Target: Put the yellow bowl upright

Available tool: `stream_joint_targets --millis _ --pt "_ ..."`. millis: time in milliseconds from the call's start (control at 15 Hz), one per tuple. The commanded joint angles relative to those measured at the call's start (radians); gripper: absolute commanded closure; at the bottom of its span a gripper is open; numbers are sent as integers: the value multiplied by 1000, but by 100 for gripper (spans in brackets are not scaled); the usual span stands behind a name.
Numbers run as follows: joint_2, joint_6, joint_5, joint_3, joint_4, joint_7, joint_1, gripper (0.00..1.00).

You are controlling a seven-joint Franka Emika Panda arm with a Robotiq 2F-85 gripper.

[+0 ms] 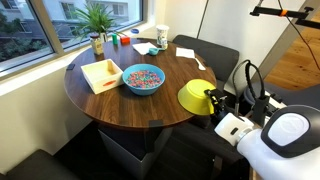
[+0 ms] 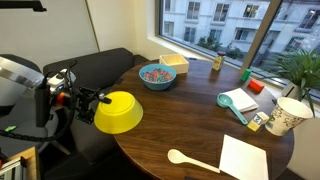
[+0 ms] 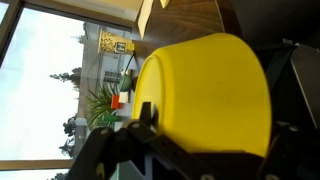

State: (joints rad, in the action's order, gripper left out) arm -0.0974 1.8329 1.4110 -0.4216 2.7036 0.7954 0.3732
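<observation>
The yellow bowl (image 1: 196, 96) is upside down at the edge of the round wooden table (image 1: 120, 105). It also shows in an exterior view (image 2: 119, 112), and it fills the wrist view (image 3: 205, 95). My gripper (image 1: 213, 100) is closing on the bowl's rim. It also shows in an exterior view (image 2: 93, 101) at the bowl's left side. In the wrist view one black finger (image 3: 145, 115) lies against the bowl's outer wall; the other finger shows at the lower right.
A blue bowl (image 1: 143, 79) with speckled contents sits mid-table, a wooden tray (image 1: 101, 74) beside it. A potted plant (image 1: 97, 25), a paper cup (image 2: 288, 115), a white spoon (image 2: 190, 160), paper (image 2: 243, 158) and small items lie on the table. Black seats surround it.
</observation>
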Motion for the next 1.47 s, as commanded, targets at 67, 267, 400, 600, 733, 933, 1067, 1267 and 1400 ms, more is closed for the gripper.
stream_joint_targets --millis 67,267,400,600,733,933,1067,1267,1400 --pt "36 -21 35 12 -16 24 12 43" --pt "38 -47 54 13 -28 25 17 62" --pt "36 -47 55 14 -31 22 17 68" --pt "18 -41 47 20 -32 16 14 69" --pt "-1 -35 37 29 -33 6 9 69" --pt "-41 -13 7 56 -41 -6 -1 69" --pt "-69 6 -4 79 -49 -19 -10 69" --pt "-108 46 -27 120 -73 -28 -27 69" --pt "-136 99 -58 155 -93 -35 -41 69"
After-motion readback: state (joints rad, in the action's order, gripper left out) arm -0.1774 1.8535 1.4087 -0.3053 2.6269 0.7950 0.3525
